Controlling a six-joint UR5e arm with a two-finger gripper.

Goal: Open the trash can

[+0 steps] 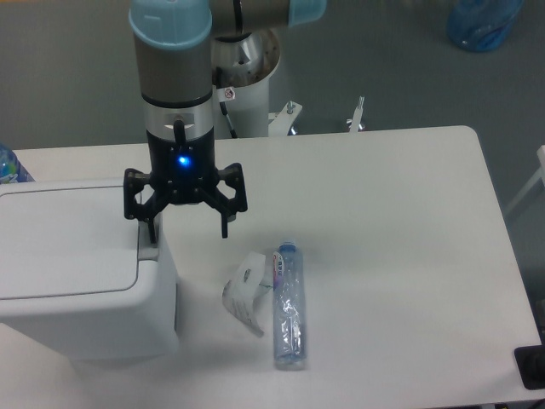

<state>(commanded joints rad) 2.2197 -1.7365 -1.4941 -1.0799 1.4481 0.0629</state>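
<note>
White plastic trash can [81,273] sat at the desk's [383,213] left edge, lid shut. The pincer [186,223] hung spread wide, one fingertip [152,232] over the grey push tab [148,250], seemingly placed to press it, not grip.

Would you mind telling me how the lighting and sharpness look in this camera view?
Camera view: soft, even light; faint shadows beside the trash can and the bottle; slight overall softness, no strong glare; the blue light on the hand blooms a little.
</note>
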